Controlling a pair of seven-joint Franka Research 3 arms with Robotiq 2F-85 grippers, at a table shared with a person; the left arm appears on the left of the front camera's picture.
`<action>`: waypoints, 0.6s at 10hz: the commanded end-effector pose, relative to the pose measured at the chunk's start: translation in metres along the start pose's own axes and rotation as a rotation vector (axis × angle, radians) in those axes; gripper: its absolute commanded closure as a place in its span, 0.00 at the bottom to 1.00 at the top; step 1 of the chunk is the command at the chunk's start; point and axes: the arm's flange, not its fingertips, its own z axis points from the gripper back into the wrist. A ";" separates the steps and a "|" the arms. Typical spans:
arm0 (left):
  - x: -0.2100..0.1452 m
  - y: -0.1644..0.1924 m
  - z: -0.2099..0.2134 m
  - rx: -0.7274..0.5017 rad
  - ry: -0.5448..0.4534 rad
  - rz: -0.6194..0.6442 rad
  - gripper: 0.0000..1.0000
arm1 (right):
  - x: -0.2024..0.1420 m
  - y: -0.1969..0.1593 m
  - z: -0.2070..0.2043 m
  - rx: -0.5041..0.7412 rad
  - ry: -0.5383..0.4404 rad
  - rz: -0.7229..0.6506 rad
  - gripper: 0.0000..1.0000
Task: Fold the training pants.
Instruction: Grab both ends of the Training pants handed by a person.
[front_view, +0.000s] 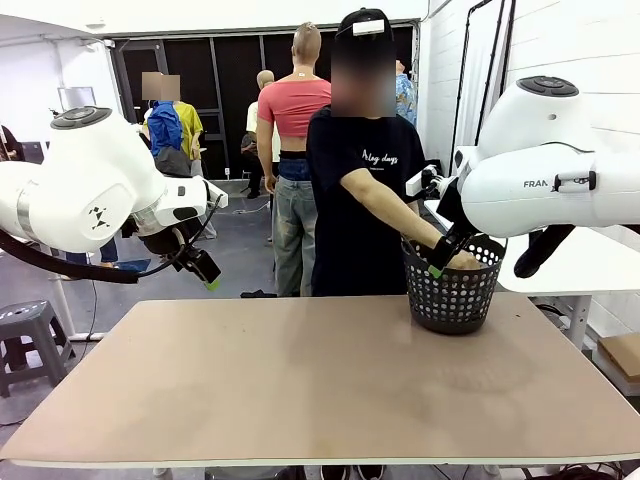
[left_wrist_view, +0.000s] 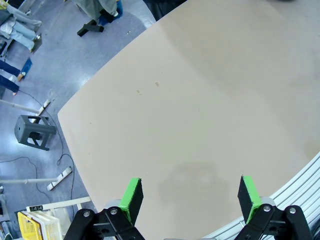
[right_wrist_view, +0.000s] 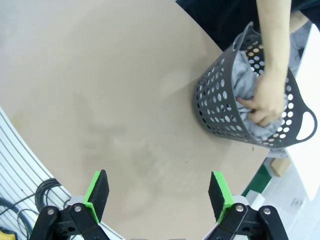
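The training pants (right_wrist_view: 241, 82) are a crumpled light grey bundle inside a dark perforated basket (right_wrist_view: 216, 105) at the table's far right, basket (front_view: 452, 292). A person's hand (right_wrist_view: 265, 97) reaches into the basket and grips the cloth. My left gripper (front_view: 203, 270) hangs open above the table's left part, its green pads (left_wrist_view: 131, 196) wide apart over bare tabletop. High over the table, my right gripper (right_wrist_view: 157, 192) is open too, with the basket ahead of it. In the front view its fingers (front_view: 442, 252) show in front of the basket rim.
The tan table (front_view: 300, 370) is bare apart from the basket. The person (front_view: 355, 190) stands at the far edge. A grey stool (front_view: 22, 330) sits on the floor at the left, and a white table (front_view: 590, 262) stands to the right.
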 end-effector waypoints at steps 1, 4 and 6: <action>-0.001 0.000 -0.002 0.005 -0.007 -0.002 0.00 | 0.000 0.000 0.000 -0.002 -0.003 0.000 0.00; -0.001 0.000 -0.002 0.005 -0.007 -0.002 0.00 | 0.000 0.000 0.000 -0.002 -0.003 0.000 0.00; -0.001 0.000 -0.002 0.005 -0.007 -0.002 0.00 | 0.000 0.000 0.000 -0.002 -0.003 0.000 0.00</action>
